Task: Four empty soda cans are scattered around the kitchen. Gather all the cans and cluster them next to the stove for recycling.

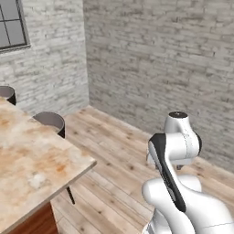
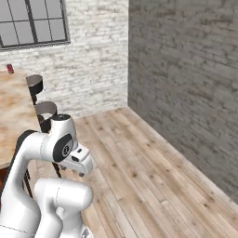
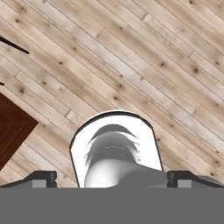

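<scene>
Soda can (image 2: 9, 69), red: upright, long axis vertical, on island counter (image 2: 14, 111) at ten o'clock. Gripper (image 3: 112, 179): fingers spread, empty.

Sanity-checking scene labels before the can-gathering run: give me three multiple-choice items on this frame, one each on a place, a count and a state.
1. Where is the red soda can?
A. On the floor by the wall
B. On a stool seat
C. On the far end of the counter

2. How many stools stand beside the counter?
A. Two
B. One
C. Four

3. What state is the gripper in?
A. Shut on a can
B. Open, holding nothing
C. Shut on a stool leg

Answers:
1 C: the right base view shows it upright on the countertop below the window.
2 A: two round dark seats line the counter's edge.
3 B: the hand view shows the fingertips wide apart with no object between them.
</scene>
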{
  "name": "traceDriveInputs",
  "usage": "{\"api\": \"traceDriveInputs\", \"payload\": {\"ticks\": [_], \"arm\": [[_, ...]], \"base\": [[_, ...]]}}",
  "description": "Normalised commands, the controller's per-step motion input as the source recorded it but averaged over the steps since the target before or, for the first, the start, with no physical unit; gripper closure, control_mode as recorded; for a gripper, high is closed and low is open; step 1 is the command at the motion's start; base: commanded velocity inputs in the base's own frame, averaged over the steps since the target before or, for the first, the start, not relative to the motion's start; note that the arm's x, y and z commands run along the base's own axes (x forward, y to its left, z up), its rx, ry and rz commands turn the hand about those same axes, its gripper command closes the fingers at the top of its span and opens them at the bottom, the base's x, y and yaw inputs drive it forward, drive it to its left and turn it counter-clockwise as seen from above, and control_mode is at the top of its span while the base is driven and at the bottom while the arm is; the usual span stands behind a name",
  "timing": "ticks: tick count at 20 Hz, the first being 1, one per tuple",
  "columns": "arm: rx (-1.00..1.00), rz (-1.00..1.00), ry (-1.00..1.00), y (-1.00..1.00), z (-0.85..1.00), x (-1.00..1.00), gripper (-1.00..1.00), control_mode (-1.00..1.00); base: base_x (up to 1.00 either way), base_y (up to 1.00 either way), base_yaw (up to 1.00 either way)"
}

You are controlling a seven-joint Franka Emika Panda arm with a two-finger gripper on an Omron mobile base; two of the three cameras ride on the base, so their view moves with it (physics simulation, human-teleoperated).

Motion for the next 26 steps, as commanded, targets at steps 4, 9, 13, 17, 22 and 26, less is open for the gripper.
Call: {"api": "traceDriveInputs", "payload": {"ticks": [4,9,13,17,22,26], "arm": [[0.0,0.0,0.0,0.0,0.0,0.0,-1.0,1.0],[0.0,0.0,0.0,0.0,0.0,0.0,-1.0,1.0],[0.0,0.0,0.0,0.0,0.0,0.0,-1.0,1.0],[0.0,0.0,0.0,0.0,0.0,0.0,-1.0,1.0],[0.0,0.0,0.0,0.0,0.0,0.0,-1.0,1.0],[0.0,0.0,0.0,0.0,0.0,0.0,-1.0,1.0]], "base": [[0.32,-0.02,0.47],[0.43,-0.23,0.36],[0.49,-0.54,0.25],[0.42,-0.66,0.22],[0.66,-0.54,0.18],[0.77,-0.45,0.19]]}}
